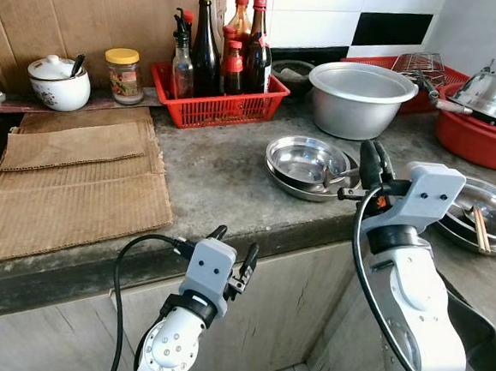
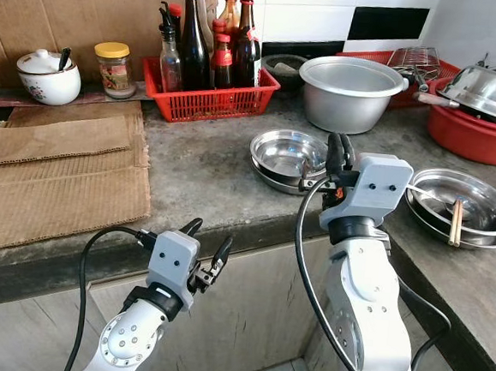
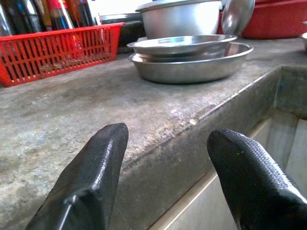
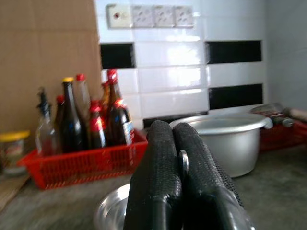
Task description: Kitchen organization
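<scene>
Right gripper (image 1: 372,163) clenched on a thin metal piece (spoon handle, probably), raised over stacked plates (image 1: 305,166). Left gripper (image 1: 232,255) released, at counter edge. Next: carry and place it.

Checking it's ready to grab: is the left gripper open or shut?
Open. The left gripper has its two black fingers spread apart with nothing between them, hanging at the counter edge.
</scene>
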{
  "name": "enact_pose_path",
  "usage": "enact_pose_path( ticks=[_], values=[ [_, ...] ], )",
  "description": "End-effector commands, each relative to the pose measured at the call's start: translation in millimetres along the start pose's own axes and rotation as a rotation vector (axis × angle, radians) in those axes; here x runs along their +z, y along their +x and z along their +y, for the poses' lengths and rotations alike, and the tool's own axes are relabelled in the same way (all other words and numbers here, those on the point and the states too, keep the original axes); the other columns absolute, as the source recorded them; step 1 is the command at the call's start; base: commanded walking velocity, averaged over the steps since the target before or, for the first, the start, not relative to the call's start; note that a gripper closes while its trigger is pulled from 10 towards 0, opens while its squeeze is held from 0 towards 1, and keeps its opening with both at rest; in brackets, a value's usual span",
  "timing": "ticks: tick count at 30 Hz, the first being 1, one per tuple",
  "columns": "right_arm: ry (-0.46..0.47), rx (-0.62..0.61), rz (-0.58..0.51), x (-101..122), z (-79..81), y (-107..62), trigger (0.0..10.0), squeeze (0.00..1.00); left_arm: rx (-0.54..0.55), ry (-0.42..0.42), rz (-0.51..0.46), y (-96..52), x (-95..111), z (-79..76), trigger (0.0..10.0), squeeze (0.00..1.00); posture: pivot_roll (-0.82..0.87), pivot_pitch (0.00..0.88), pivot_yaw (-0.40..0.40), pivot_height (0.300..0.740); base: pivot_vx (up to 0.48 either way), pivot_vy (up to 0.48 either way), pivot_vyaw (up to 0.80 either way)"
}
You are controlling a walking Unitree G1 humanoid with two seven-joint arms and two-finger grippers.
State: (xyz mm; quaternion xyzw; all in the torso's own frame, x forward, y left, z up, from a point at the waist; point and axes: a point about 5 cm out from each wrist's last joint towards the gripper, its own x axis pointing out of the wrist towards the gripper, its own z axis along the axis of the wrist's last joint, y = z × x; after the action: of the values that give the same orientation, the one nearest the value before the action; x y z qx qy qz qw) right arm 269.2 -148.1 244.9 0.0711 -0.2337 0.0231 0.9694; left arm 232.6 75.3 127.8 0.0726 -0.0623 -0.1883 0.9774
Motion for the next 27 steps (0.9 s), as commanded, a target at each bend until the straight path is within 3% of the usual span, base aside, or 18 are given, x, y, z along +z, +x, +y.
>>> enact_pose_path(
  ticks=[1, 6, 13, 24, 27],
  values=[
    [0.015, -0.015, -0.032, 9.3, -1.4, 2.7, 0.0, 0.00, -0.013, -0.002, -0.002, 0.3, -1.1, -1.2, 10.0, 0.00, 0.18, 0.000, -0.035, 0.740, -0.281, 0.000, 0.00],
    [0.014, -0.015, -0.055, 14.9, -1.2, 5.3, 0.0, 0.00, -0.016, -0.001, -0.002, 0.7, -1.5, -1.3, 10.0, 0.00, 0.18, 0.000, -0.035, 0.740, -0.289, 0.000, 0.00],
    [-0.012, 0.009, -0.005, 4.0, 1.0, -2.8, 0.0, 0.00, -0.017, -0.003, 0.001, 0.0, -1.9, -2.5, 10.0, 0.00, 0.18, 0.000, -0.036, 0.740, -0.318, 0.000, 0.00],
    [-0.055, 0.028, 0.115, -20.9, 0.5, -15.0, 0.0, 0.00, -0.013, 0.000, 0.006, -0.1, -2.2, -1.5, 10.0, 0.00, 0.18, 0.000, -0.040, 0.740, -0.331, 0.000, 0.00],
    [-0.102, 0.046, 0.201, -39.2, -0.1, -27.1, 0.0, 0.00, -0.013, -0.003, 0.009, -0.8, -2.6, -2.7, 10.0, 0.00, 0.18, 0.000, -0.040, 0.740, -0.328, 0.000, 0.00]
  ],
)
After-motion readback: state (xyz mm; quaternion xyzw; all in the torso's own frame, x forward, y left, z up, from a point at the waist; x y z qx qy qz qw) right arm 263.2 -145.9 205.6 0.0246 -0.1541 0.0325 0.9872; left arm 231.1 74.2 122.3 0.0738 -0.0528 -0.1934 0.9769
